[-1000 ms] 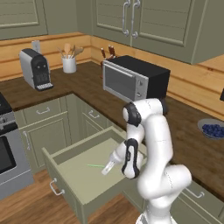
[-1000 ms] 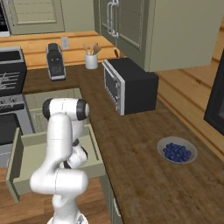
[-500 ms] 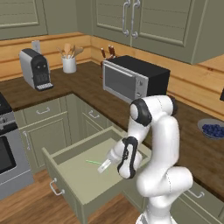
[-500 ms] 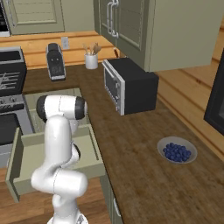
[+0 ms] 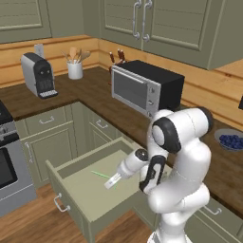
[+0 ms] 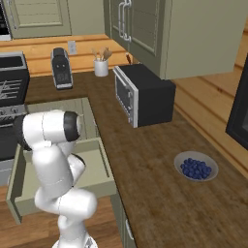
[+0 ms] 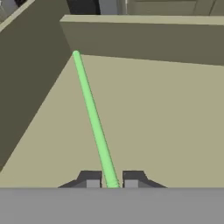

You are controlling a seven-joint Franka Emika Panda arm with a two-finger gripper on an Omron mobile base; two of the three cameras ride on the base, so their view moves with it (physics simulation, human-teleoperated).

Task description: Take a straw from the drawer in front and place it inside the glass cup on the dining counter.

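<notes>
Crosswise, straw (image 7: 93, 118) across pincer (image 7: 112, 180) axis

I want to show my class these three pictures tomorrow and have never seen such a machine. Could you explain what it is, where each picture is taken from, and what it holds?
It is a white robot arm in a computer-drawn kitchen. Two pictures come from cameras behind it, left and right, looking down over an open drawer. The third comes from a camera on the hand, looking along its gripper. The two dark fingers are shut on a thin green straw. On the counter stand a microwave, a coffee machine and a bowl of blueberries.
</notes>
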